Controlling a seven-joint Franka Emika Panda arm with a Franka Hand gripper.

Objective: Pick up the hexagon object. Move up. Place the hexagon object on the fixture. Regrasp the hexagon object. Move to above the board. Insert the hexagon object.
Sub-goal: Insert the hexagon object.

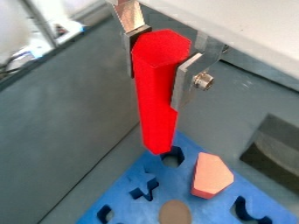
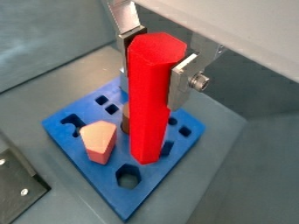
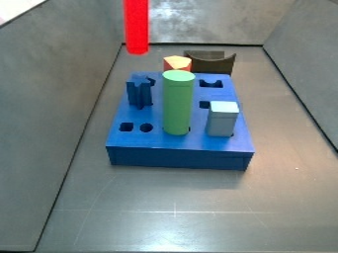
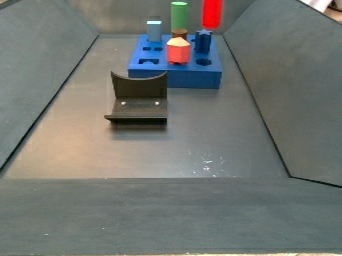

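The hexagon object, a bright red bar, hangs upright with my gripper shut on its upper end; both wrist views show a silver finger on each side of it. Below it lies the blue board, and the bar's lower end is over the board's holes without touching them. In both side views the bar hangs above the board, and my gripper is cut off past the frame edge. The dark fixture stands on the floor apart from the board.
On the board stand a green cylinder, a grey-blue cube, a dark blue peg and a pale orange five-sided block. Grey sloping walls enclose the floor on both sides.
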